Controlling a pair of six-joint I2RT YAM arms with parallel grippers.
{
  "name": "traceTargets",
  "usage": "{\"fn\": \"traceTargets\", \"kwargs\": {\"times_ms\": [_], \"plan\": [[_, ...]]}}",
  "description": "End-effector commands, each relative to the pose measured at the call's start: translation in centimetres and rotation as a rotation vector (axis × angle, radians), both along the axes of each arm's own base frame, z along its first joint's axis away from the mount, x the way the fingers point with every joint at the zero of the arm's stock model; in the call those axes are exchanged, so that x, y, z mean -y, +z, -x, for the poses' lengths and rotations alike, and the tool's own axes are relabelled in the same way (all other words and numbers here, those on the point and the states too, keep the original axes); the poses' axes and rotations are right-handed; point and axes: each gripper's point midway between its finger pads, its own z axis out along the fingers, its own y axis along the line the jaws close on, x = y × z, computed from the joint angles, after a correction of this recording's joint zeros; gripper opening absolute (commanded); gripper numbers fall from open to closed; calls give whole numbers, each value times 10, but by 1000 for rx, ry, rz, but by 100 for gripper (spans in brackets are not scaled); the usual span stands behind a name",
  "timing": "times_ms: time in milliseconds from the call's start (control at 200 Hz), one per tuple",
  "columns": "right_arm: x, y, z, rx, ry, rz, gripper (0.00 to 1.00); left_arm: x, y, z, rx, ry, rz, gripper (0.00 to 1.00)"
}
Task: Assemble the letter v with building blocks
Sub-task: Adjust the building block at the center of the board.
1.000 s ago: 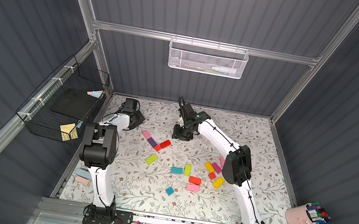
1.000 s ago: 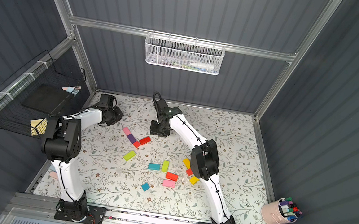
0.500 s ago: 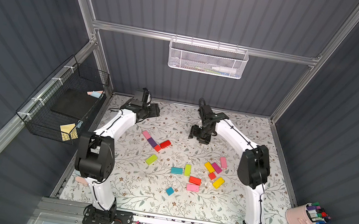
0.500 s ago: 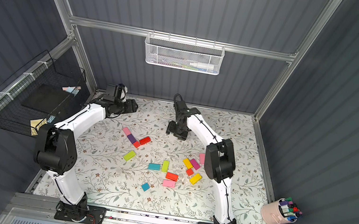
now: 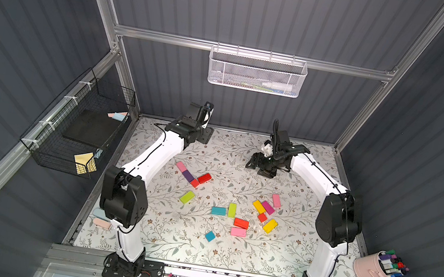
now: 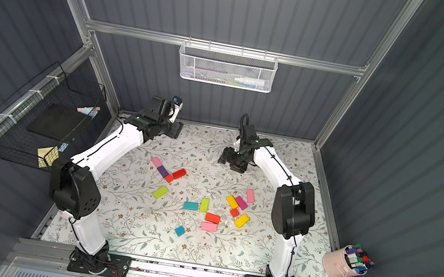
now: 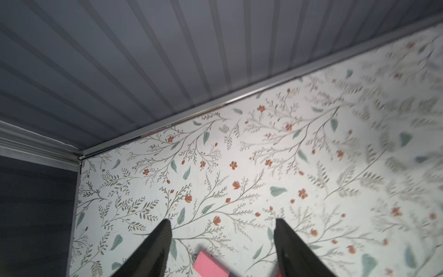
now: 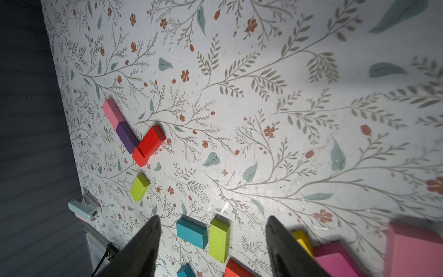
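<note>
Half a V laid out on the floral mat [image 5: 212, 150], both arms raised at the far edge

Jaws spread wide on the left gripper [image 7: 222, 221] with nothing between the fingers, only mat and the end of a pink piece lying beneath; same wide, empty spread on the right gripper [image 8: 212, 218]; probably held back like this to leave the work unobstructed while picking the next piece; pink block [image 5: 180, 166] and purple block [image 5: 187, 175] end to end as the left stroke; small red square [image 5: 195, 183] at the point; long red block [image 5: 204, 177] touching it and slanting away as the start of the right stroke; seemingly one more piece wanted there to match; lime block [image 5: 187, 197] alone near the V; remaining building blocks [image 5: 241, 223] scattered loose nearer the bases, mostly on the right arm's side, so likely a right-arm pick.
</note>
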Motion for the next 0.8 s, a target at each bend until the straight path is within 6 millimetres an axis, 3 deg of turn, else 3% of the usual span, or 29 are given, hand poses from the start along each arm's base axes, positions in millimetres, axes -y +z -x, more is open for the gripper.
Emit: {"fn": "traceTargets", "kwargs": {"times_ms": [0, 70, 150, 275, 310, 435, 550, 690, 795], "plan": [[-6, -1, 12, -37, 79, -63, 70, 11, -32, 4, -50, -152, -104, 71], [-2, -2, 16, -38, 92, -58, 69, 23, -35, 7, -56, -226, -84, 70], [3, -2, 18, -43, 98, -58, 70, 37, -55, 18, -108, -308, -58, 70], [8, -1, 17, -45, 93, -77, 70, 37, -124, 39, -321, -308, -75, 68], [8, -1, 16, -43, 92, -82, 70, 39, -136, 43, -343, -307, -81, 68], [9, -8, 14, -56, 86, -85, 69, 64, -140, 54, -346, -362, -36, 68], [9, -14, 14, -76, 85, -90, 69, 61, -152, 58, -387, -344, -60, 68], [9, -18, 15, -87, 79, -92, 69, 67, -139, 56, -350, -366, -32, 68], [11, -21, 17, -95, 73, -86, 68, 62, -147, 61, -386, -332, -38, 67]]}}
